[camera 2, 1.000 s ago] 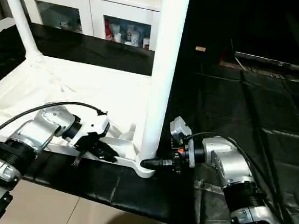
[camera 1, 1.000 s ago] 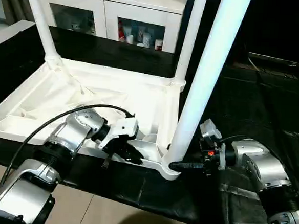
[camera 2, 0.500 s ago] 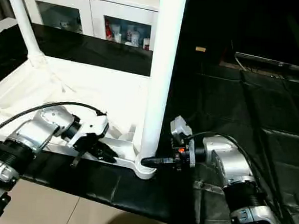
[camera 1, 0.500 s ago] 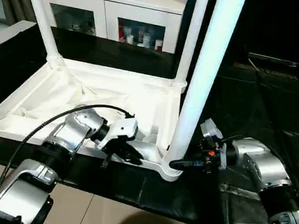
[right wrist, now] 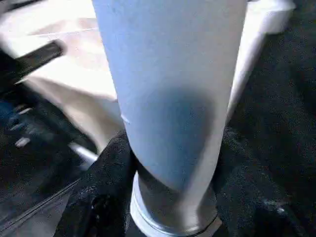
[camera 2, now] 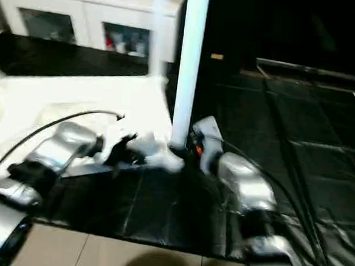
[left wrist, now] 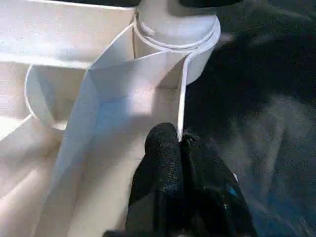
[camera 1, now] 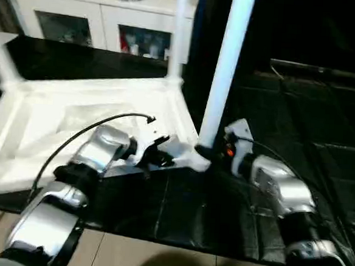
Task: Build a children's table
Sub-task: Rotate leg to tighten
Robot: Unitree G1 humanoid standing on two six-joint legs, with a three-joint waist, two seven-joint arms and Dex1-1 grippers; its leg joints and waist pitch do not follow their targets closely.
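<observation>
1. The right gripper [right wrist: 170, 197] has its two black fingers [right wrist: 101, 192] on either side of the near leg [right wrist: 173, 89], low down just above the socket, clamped on it.
2. The left gripper [left wrist: 180, 148] has its fingers pressed together, pinching the thin side wall of the table top [camera 1: 40, 99] just short of that same corner.
3. The top lies upside down on the black-covered bench [camera 1: 299, 129], ribs up, with the near leg standing in its corner socket [left wrist: 175, 29] and another leg [camera 1: 179, 33] upright at the far corner.
4. It looks like light, hollow plastic: stiff enough to hold shape, though the thin wall may flex under a pinch.
5. The leg is smooth and tapered (likely slippery), so a grip low near the socket seems best, where leverage is smallest.
</observation>
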